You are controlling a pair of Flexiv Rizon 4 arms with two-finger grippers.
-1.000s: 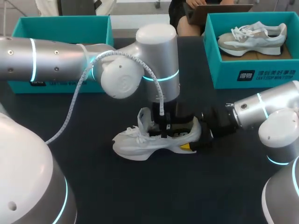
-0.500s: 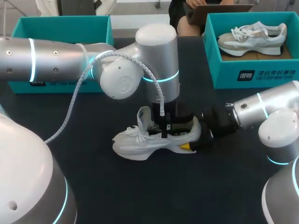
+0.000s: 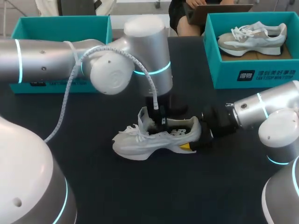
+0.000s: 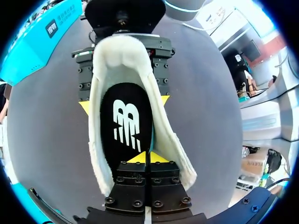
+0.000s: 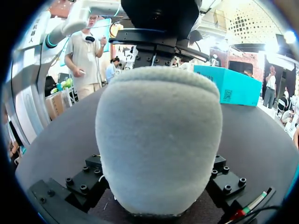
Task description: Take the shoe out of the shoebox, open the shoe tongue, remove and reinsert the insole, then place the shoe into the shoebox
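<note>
1. Shoe [image 3: 156, 139]: white, standing on its sole mid-table on the dark table [image 3: 140, 191], outside both boxes, toe towards the left arm's side.
2. Head view only: tongue [image 3: 144, 117] pulled up and standing; left gripper [image 3: 160, 115] pointing straight down into the shoe's opening; right gripper [image 3: 195, 138] at the heel, coming in level from the right.
3. Also head view only: left shoebox [image 3: 60, 29] at the far left of the table; right shoebox [image 3: 252, 77] at the far right, with a second shoe [image 3: 252, 37] lying inside it.
4. Left wrist view only: black insole [image 4: 124, 126] being lifted at its edge inside the shoe; left gripper [image 4: 145, 157] with fingers pressed together, tips right at the insole's surface. The insole's edge is pinched.
5. Same view: right gripper's yellow fingertips [image 4: 84, 107] set wide, one against each side of the heel, clamping it.
6. Right wrist view: grey heel [image 5: 159, 140] filling the space between its own black fingers [image 5: 84, 182], yellow tips hidden behind the shoe.
</note>
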